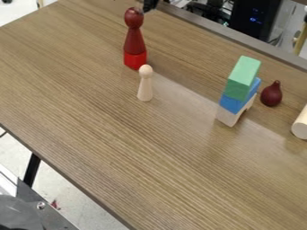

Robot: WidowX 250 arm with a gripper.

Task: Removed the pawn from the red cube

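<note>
Camera view: end effector (148, 6) is hanging at the top edge, right by the head of the dark red pawn (134, 41); can't tell how far it's opening, nor if it's touching or gripping anything. That spot is prob. suiting a grasp from above, b/c the round head is offering the handiest hold. The pawn is standing upright on the red cube (135, 59), its base resting on the cube's top, so removal is still awaiting a lift, imo. The cube is sitting on the desk (150, 157) & is bearing the pawn's wt.; a straight lift is prob. needing less care than a sideways pull, which is risking a tip or dragging the cube along. Just in front, the pale pawn (145, 84) is standing on the desk, so any set-down there is needing clearance. Farther R, the green block (243, 77) is lying on the blue block (237, 104), which is resting on the pale block (230, 117); that stack is relying on balance, so it's prob. calling for a wide berth. Beside it, the dark red pear-shaped piece (271, 94) is sitting near the wooden cylinder (301, 128) at the R edge.
</note>
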